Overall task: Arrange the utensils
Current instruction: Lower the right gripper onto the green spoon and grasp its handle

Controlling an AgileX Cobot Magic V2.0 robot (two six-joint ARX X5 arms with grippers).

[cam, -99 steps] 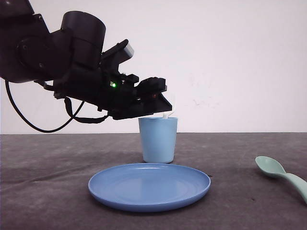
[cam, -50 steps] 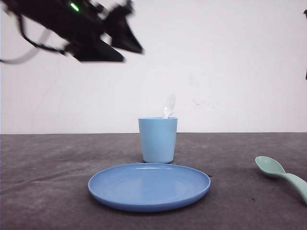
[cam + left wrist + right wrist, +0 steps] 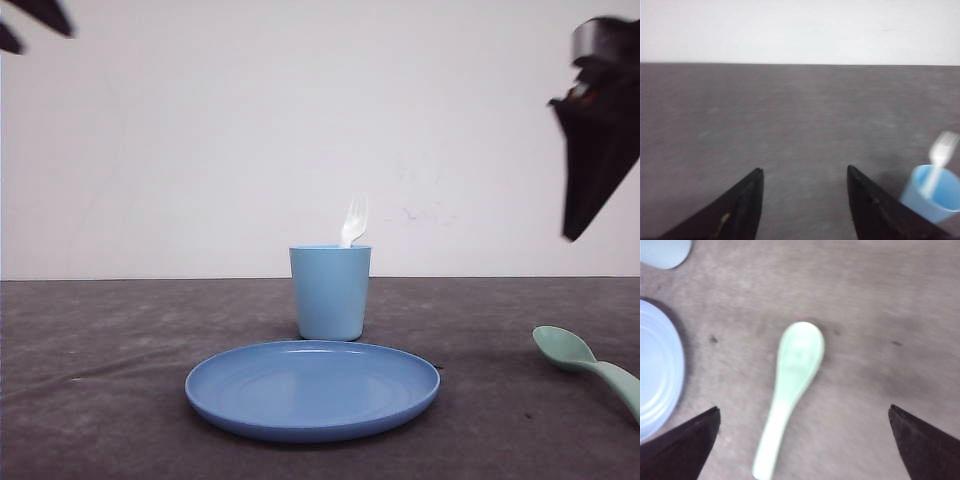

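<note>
The white fork (image 3: pixel 353 220) stands in the light blue cup (image 3: pixel 330 292), tines up and leaning a little right. It also shows blurred in the left wrist view, fork (image 3: pixel 940 157) in cup (image 3: pixel 932 197). The mint-green spoon (image 3: pixel 585 362) lies flat on the table at the right. My left gripper (image 3: pixel 804 170) is open and empty, high at the front view's upper left (image 3: pixel 25 25). My right gripper (image 3: pixel 803 409) is wide open above the spoon (image 3: pixel 795 370), apart from it, and hangs high at the right (image 3: pixel 585 190).
A round blue plate (image 3: pixel 312 388) lies in front of the cup; its rim (image 3: pixel 657 370) shows beside the spoon. The table is dark grey cloth with a white wall behind.
My left arm has lifted up and to the left, away from the cup, leaving the fork standing in it. My right arm has come into view at the upper right.
</note>
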